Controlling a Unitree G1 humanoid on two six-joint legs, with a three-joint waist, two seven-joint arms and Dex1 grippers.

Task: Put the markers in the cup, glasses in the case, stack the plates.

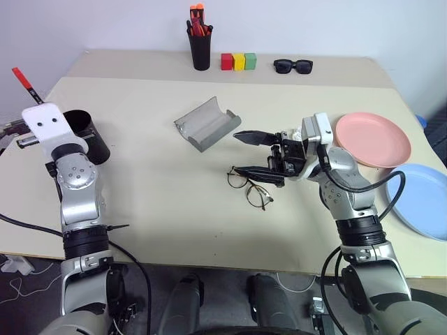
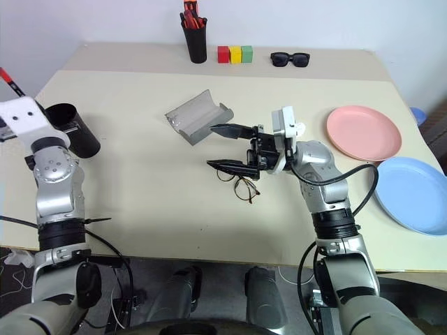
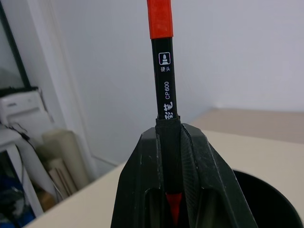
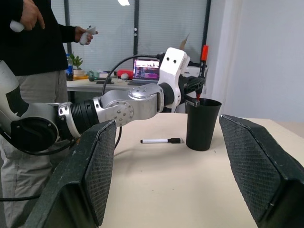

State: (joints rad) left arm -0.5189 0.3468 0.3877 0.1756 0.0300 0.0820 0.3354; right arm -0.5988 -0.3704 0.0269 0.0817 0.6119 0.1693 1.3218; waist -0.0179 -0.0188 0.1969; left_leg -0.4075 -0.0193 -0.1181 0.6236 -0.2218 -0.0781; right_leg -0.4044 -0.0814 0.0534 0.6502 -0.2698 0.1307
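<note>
Two markers, two plates, one cup, one case and one pair of eyeglasses sit before me on the beige tabletop [image 1: 160,209]. My left claw [image 4: 195,93] is clenched on the red marker [image 3: 162,71], a slim pen with a red upper part and a black band printed in white characters; it stands nearly upright with its lower tip just over the mouth of the black cup [image 4: 202,123] at the tabletop's left edge. The cup is wide, tapered and plain. The second marker [image 4: 161,140], white-bodied with a black cap, lies flat on the tabletop just beside the cup.

My right claw [image 1: 255,155] hangs released, fingers spread wide, pointing toward the left side of the tabletop and sitting well above the eyeglasses [image 1: 250,187]. These are thin, dark and wire-rimmed with clear rounded lenses, lying near the tabletop's middle. The grey case [image 1: 207,123] lies open beyond them, its silvery lining facing up.

The pink plate [image 1: 374,139] and the light blue plate [image 1: 422,202] rest side by side at the right edge, unstacked, the blue one nearer the front corner.

Along the far edge stand one black pen holder [image 1: 200,43] with orange-capped pens, three blocks [image 1: 238,61] in red, yellow and green, and one pair of black sunglasses [image 1: 292,65]. A person [image 4: 33,52] stands off to my left holding controllers.
</note>
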